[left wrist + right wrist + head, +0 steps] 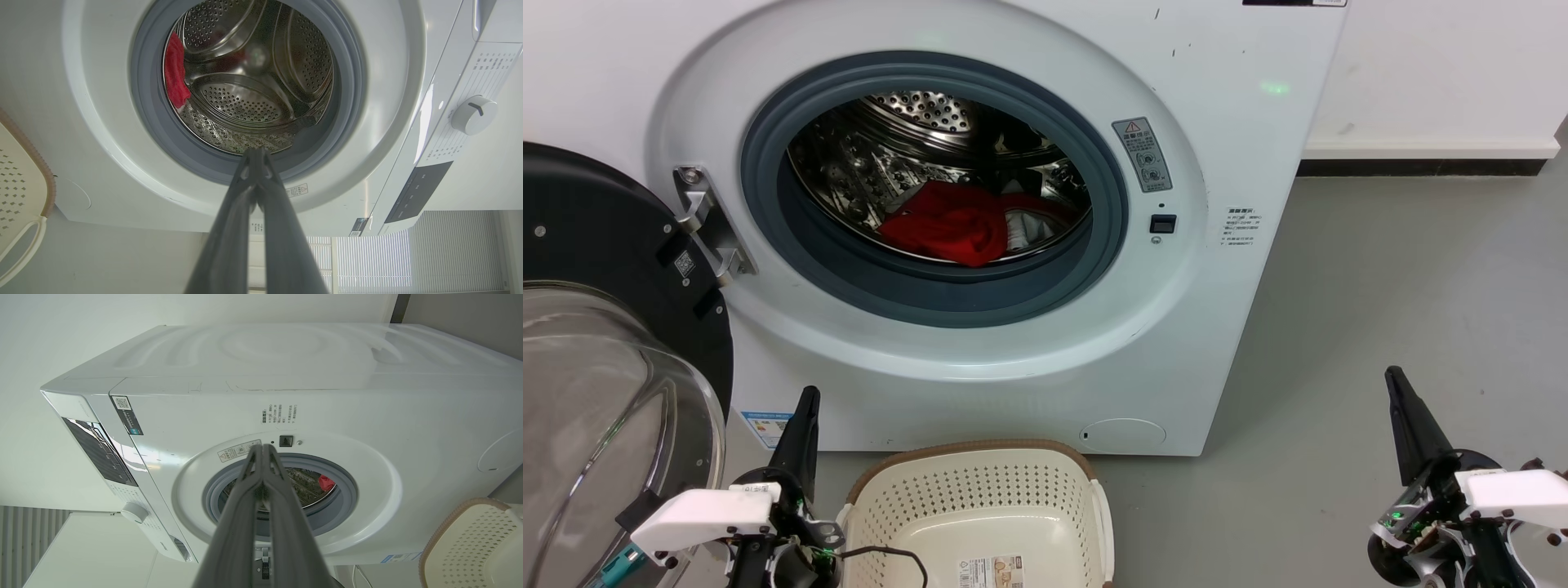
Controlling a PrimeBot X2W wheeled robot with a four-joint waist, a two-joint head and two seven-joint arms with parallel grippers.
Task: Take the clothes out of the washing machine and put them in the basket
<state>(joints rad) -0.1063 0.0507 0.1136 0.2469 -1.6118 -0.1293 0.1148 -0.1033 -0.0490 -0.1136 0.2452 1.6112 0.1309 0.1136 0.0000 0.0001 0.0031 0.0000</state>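
Squarely ahead, the large white front-loading washing machine (1013, 392) stands on the grey floor (1405, 286), its black-rimmed glass door (596, 392) swung open at the left. Just in front of it sits the cream perforated plastic basket (968, 447) with a brown woven-look rim. The bright-red fabric clothes (947, 224), one showing white lining, lie low in the steel drum (915, 110). The left end effector (807, 404) is beside the basket and the right end effector (1398, 392) is well apart from it. Both have their fingers pressed together, gripping nothing.
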